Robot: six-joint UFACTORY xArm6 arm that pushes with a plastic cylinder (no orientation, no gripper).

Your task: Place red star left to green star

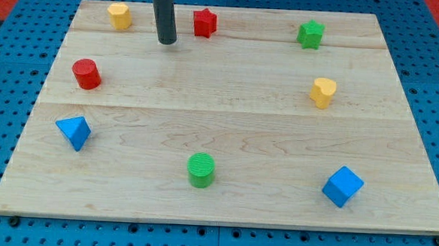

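Key relation: the dark rod's tip [166, 42] is set down just left of the small red star-shaped block [204, 22], slightly nearer than it, with a narrow strip of bare wood between them. No contact is seen.

The green star-shaped block [311, 34] lies well to the right of the red star, in the same far row of the pale wooden board [222, 213]. The red star is thus already left of the green star, but well apart from it. The tip is judged to be on the correct side: a push rightward, after shifting slightly farther to line up with the star's centre, would carry the red star toward the green one. The lane between the two stars is seen free of other blocks.

Claw state: none is fitted; the arm ends in a bare rod, so nothing is held and nothing is clamped.

Red star's look: compact, stubby points, no clear long axis, lying flat. Judged likely to rotate if pushed off-centre.

Nearest bystander: yellow block [119, 15] at far left, on the rod's other side, not in the path.
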